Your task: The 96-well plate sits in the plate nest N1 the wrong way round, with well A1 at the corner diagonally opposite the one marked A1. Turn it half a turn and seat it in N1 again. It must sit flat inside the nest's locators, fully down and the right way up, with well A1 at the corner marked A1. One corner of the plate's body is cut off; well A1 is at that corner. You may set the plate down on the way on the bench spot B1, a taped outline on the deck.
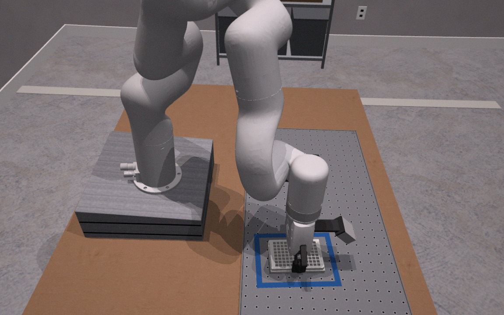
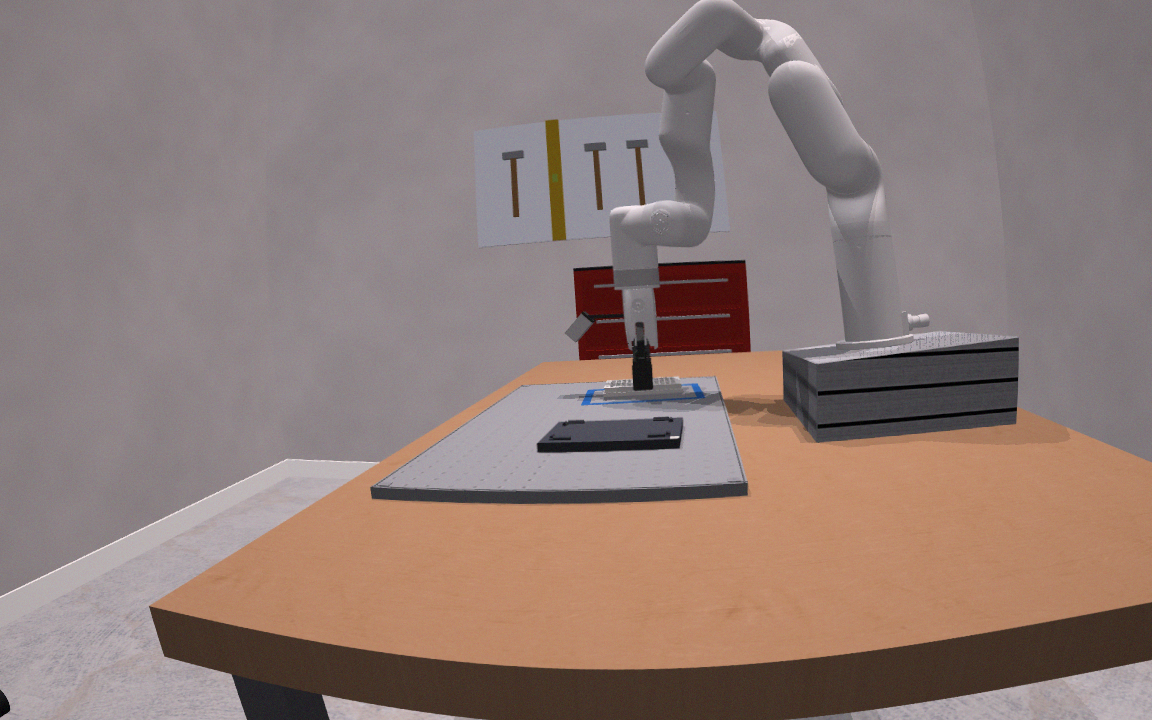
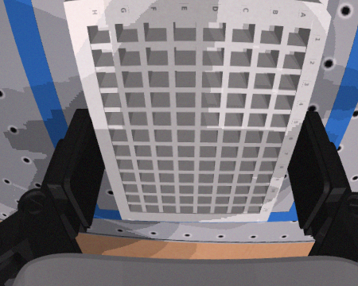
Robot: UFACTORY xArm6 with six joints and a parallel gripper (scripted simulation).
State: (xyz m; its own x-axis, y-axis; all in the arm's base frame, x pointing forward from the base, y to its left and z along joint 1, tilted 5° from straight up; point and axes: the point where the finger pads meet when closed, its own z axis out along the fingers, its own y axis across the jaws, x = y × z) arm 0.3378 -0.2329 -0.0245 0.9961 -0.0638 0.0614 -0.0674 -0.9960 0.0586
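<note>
The white 96-well plate is inside the blue taped outline B1 at the near end of the grey deck. My gripper comes straight down on it and is shut on the plate's two long sides. In the wrist view the black fingers clamp the plate left and right, and the letter row ends in A at the far right corner. I cannot tell whether the plate rests on the deck or hangs just above it. The black nest N1 is empty, nearer the exterior view than the plate.
The perforated grey deck lies on the brown table. The arm's base stands on a grey block left of the deck. A red cabinet and a tool poster are behind the table.
</note>
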